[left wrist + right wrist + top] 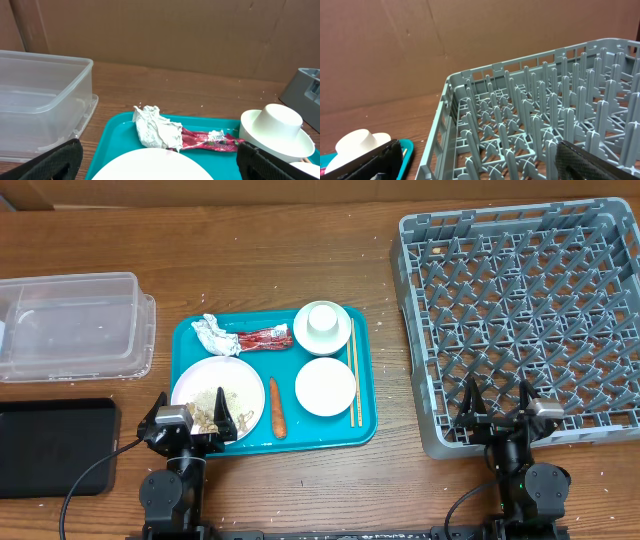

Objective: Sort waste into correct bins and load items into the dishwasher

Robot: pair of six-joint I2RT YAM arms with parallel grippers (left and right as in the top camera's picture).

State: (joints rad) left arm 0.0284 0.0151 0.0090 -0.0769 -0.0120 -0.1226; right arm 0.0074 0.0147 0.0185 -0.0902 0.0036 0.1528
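Observation:
On the teal tray (190,332) lie a crumpled white-silver wrapper (212,332), a red wrapper (264,339), a carrot (277,407), a large white plate (243,378) with rice scraps (210,405), a small dish (325,386), a cup on a dish (323,326) and chopsticks (354,372). My left gripper (192,420) is open over the plate's near edge; in its wrist view I see the white-silver wrapper (156,127), the red wrapper (207,140) and the cup (276,129). My right gripper (497,407) is open and empty over the near-left corner of the grey dish rack (520,310), which also fills the right wrist view (530,120).
A clear plastic tub (70,325) stands at the left and shows in the left wrist view (40,100). A black tray (55,445) lies at the front left. Cardboard walls stand behind the table.

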